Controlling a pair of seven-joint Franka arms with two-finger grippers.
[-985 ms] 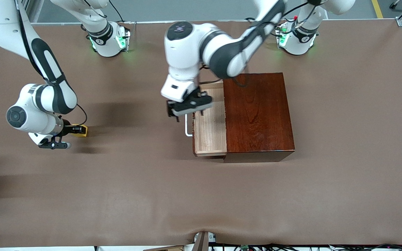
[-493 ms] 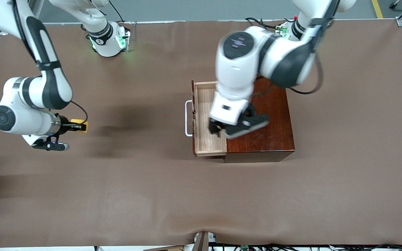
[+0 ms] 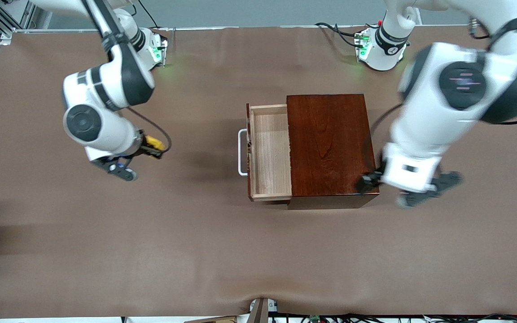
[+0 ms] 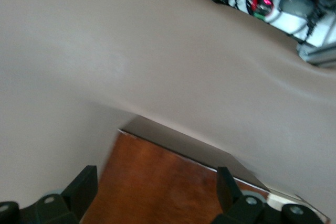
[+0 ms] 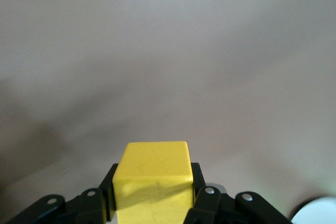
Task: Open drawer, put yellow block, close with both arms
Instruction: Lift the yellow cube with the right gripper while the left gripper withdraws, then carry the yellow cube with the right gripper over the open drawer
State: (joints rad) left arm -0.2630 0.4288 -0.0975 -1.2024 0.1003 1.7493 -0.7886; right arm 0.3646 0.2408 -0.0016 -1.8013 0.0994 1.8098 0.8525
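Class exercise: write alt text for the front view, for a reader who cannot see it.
The right gripper holds the yellow block above the brown table, toward the right arm's end. Mid-table, the drawer stands open and empty in its dark wooden box. The open left gripper hangs by the box's other end.

No readable text, label, brand, number or sign shows in any view; small dark marks sit on the band of each arm's base (image 3: 391, 47), but they are too small to make out.

Front cam high, faces robots; wrist cams close, look down; box (image 3: 330, 143) shared w/ left wrist.
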